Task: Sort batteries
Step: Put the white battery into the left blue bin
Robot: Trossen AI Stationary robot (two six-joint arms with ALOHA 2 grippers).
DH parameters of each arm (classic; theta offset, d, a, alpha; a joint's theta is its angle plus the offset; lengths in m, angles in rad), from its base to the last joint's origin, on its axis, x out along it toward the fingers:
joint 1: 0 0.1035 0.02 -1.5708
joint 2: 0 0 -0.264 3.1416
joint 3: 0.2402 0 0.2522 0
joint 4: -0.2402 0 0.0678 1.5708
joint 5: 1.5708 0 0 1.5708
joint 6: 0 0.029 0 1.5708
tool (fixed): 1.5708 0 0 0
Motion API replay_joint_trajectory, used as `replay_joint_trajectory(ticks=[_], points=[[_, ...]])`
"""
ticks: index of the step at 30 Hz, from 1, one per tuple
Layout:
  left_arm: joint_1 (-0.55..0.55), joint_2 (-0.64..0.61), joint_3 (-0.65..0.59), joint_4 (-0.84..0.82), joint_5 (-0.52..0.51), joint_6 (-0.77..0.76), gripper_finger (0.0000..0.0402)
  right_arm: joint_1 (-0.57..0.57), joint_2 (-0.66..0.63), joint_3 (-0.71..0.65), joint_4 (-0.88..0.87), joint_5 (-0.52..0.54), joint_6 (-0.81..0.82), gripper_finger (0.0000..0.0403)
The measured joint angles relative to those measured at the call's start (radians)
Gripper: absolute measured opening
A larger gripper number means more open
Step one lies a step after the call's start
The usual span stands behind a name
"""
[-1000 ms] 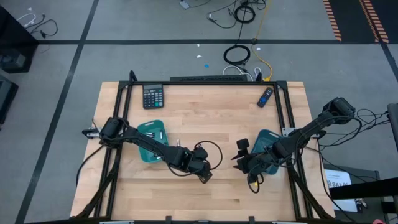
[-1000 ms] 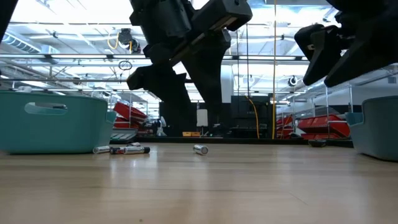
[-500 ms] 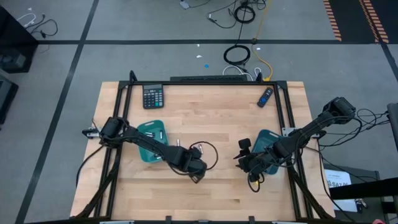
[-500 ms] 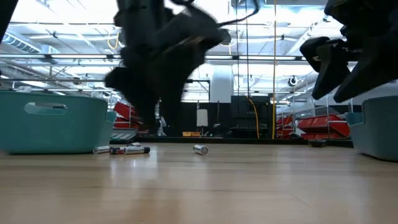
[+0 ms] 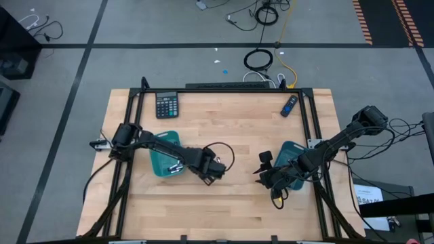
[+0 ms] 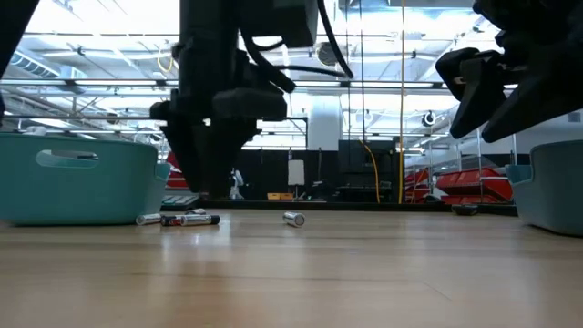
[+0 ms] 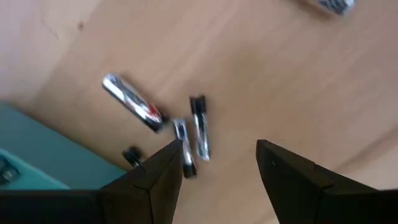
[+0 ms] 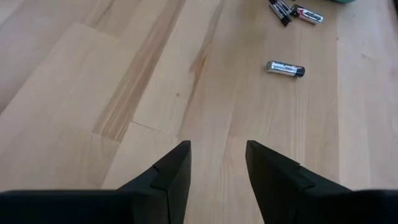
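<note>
Several small silvery batteries (image 7: 132,102) lie flat on the wooden table beside the left teal tray (image 5: 161,146). In the low view they lie at the tray's foot (image 6: 189,219). One battery (image 8: 285,68) lies alone nearer the table's middle. My left gripper (image 7: 217,149) is open and points down above the group by the tray, touching nothing; in the high view it (image 5: 209,174) stands just right of that tray. My right gripper (image 8: 217,149) is open and slants down over bare wood, left of the right teal tray (image 5: 293,150).
A black calculator (image 5: 167,104) lies at the far left of the table. A dark blue remote-like stick (image 5: 289,105) lies at the far right. The table's near half is bare wood. Black frame rails run along the table's left and right sides.
My left gripper has swung toward the table's far edge and toward the left tray. It has tipped from a slant to pointing straight down, and now stands over the batteries beside the tray. Its fingers stay apart. The batteries have not moved.
</note>
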Motion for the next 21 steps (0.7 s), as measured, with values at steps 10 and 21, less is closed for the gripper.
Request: replay_joint_trajectory(ticks=[10,21], points=[[0.063,-0.001,-0.041,-0.007,-0.023,0.057,0.0214,0.0,0.0,0.0,-0.002,-0.004,0.002,0.0145],[0.155,-0.001,-0.06,0.0,-0.011,0.031,0.0214,0.0,0.0,0.0,-0.002,-0.004,0.005,0.0145]])
